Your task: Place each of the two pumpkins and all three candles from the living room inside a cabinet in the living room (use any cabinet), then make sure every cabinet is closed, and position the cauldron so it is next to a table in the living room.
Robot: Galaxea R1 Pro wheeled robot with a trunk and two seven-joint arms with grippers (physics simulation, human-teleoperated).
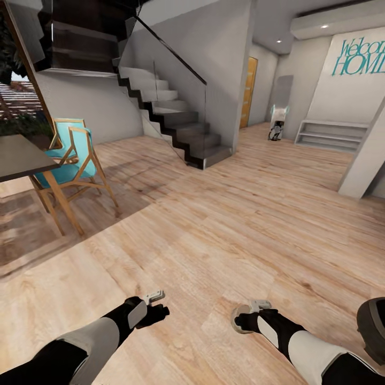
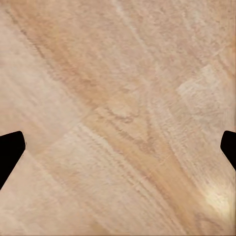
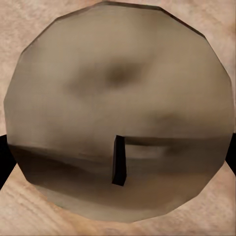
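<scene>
1. The left gripper (image 1: 156, 297) hung low over the plank floor (image 1: 240, 224), its fingertips (image 2: 10, 152) spread wide with only bare wood between them.
2. The right gripper (image 1: 247, 315) pinched a grey-tan candle (image 3: 118, 108) by its sides; the candle's round top and dark wick (image 3: 118, 160) faced the wrist camera.
3. A turquoise chair (image 1: 72, 155) stood beside a dark table (image 1: 21, 155), with a staircase (image 1: 176, 117) beyond.
</scene>
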